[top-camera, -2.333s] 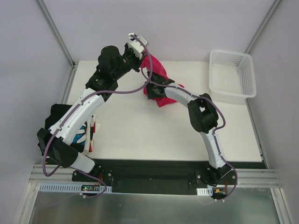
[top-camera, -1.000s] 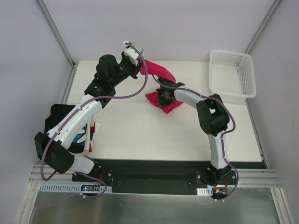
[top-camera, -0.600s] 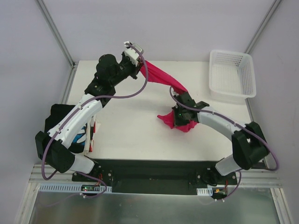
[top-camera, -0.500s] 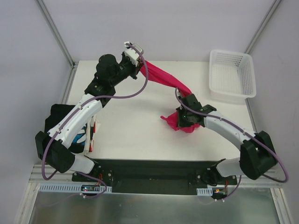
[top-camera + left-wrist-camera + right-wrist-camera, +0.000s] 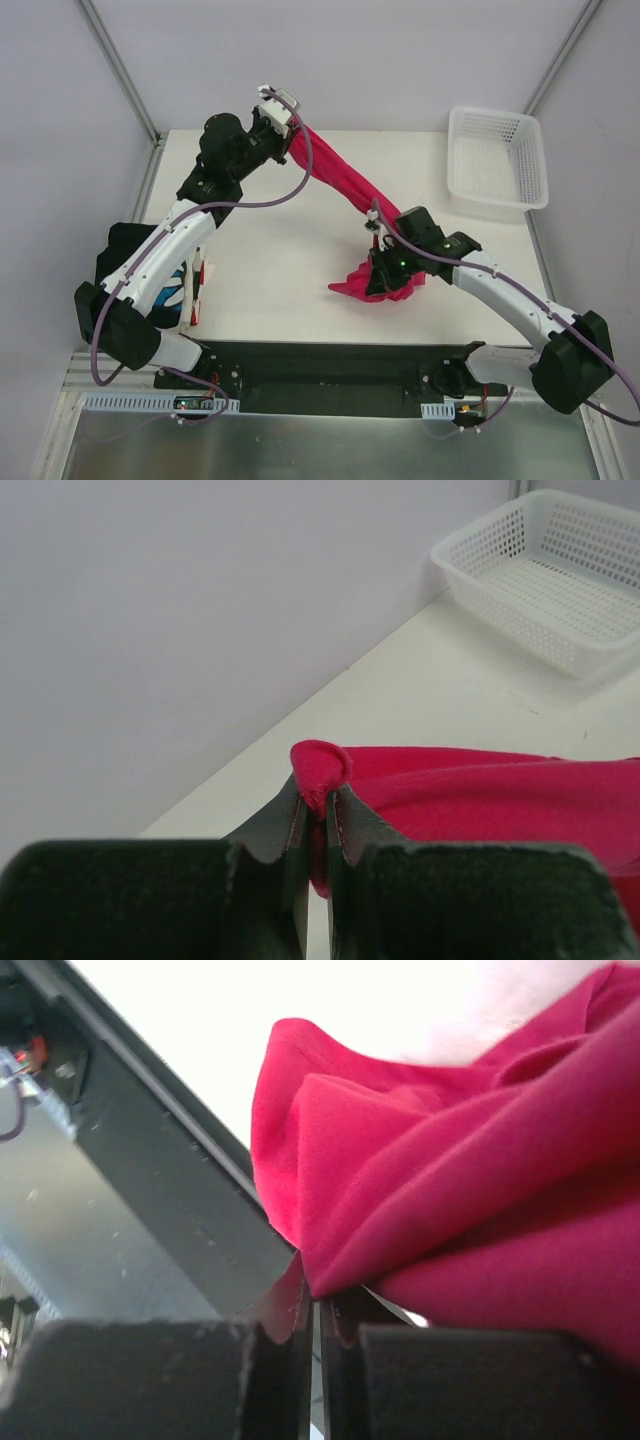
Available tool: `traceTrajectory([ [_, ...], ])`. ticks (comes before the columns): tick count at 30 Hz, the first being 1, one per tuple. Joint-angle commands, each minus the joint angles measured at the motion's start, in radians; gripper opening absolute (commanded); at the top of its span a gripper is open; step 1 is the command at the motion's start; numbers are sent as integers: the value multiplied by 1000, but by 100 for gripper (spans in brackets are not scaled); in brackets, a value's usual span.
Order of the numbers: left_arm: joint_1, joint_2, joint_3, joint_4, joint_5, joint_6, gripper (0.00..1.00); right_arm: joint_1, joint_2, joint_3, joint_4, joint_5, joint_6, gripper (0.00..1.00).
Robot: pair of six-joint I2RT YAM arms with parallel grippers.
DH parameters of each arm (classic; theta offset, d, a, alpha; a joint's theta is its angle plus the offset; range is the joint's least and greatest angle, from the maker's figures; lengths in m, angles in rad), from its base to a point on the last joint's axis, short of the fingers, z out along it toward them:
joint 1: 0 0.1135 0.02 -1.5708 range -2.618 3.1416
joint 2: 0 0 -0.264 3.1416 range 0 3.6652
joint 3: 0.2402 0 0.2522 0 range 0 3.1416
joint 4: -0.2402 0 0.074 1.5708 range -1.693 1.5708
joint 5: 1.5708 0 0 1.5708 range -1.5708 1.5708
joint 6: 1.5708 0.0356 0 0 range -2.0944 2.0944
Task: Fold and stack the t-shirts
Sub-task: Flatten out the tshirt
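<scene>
I count one crimson t-shirt (image 5: 340,185), one black printed t-shirt (image 5: 118,248) at my left, red-and-white cloth edges (image 5: 200,290) beside it whose number I cannot tell, one white basket (image 5: 497,160), one worktop (image 5: 280,250).

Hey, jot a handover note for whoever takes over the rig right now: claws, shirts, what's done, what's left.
Left claw: shut on one end of the crimson t-shirt, raised over the table at its far edge.
Right claw: shut on the other end, low near the front.
Done: shirt stretched between them, unfolded.
Other t-shirts lie at the left edge.
Left: spread it, fold, stack.
</scene>
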Motion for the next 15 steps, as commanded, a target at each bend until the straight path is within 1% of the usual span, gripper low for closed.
traceTrajectory([
  [1,20,7,15,87,-24,19,0,17,-84,80,-26,-168,-69,1],
  [2,20,13,18,88,-21,14,0,16,-115,86,-31,-167,-82,1],
  [4,20,16,18,92,-14,11,0,14,-145,115,-49,-81,-87,1],
  [7,20,25,16,96,-11,6,0,-10,-207,165,-57,-37,-101,1],
  [9,20,36,19,96,-11,2,0,-29,-267,179,-34,-53,-107,1],
  [11,22,45,19,96,-8,2,0,-43,-312,205,0,-23,-86,1],
  [12,22,48,19,98,-13,2,0,-56,-325,210,12,-50,-89,1],
  [13,22,51,16,102,-16,-1,0,-61,-334,216,41,-24,-83,1],
  [15,22,56,12,108,-19,-6,0,-72,-363,216,71,92,-54,1],
])
